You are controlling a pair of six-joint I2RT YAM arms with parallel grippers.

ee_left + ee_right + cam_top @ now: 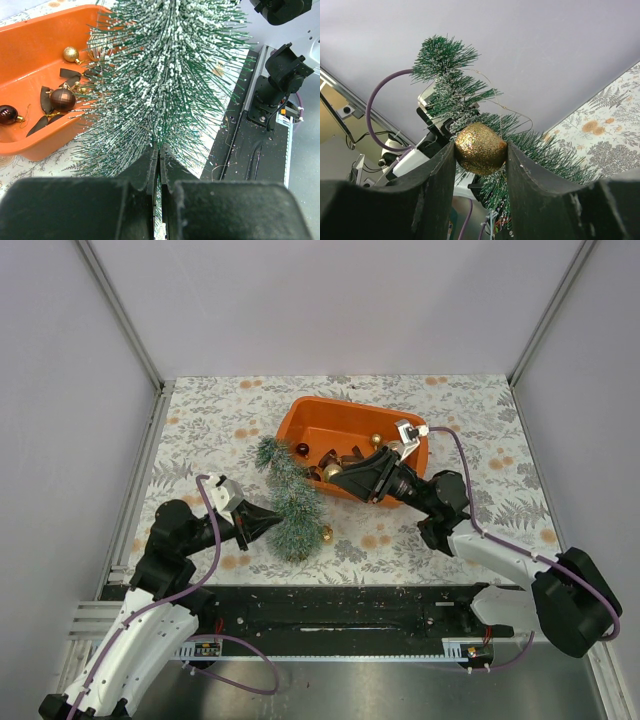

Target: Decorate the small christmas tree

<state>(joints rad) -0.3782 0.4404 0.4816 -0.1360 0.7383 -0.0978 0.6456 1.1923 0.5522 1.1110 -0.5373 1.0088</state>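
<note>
The small christmas tree [288,496] stands upright on the table, tip up. My left gripper [276,519] is at the tree's left side. In the left wrist view its jaws [159,151] are shut on the frosted needles of the tree [165,65]. My right gripper [337,477] is over the tray's near rim, just right of the tree. It is shut on a gold glitter bauble [480,148], with the tree [451,90] right behind it. Another gold bauble [326,534] hangs by the tree's wide end.
The tray [30,55] holds loose baubles: gold [71,54], dark red [62,99] and another dark red one [7,114], plus dark ribbons. A thin hanging loop comes off the held gold bauble. The black base rail [340,615] runs along the near edge.
</note>
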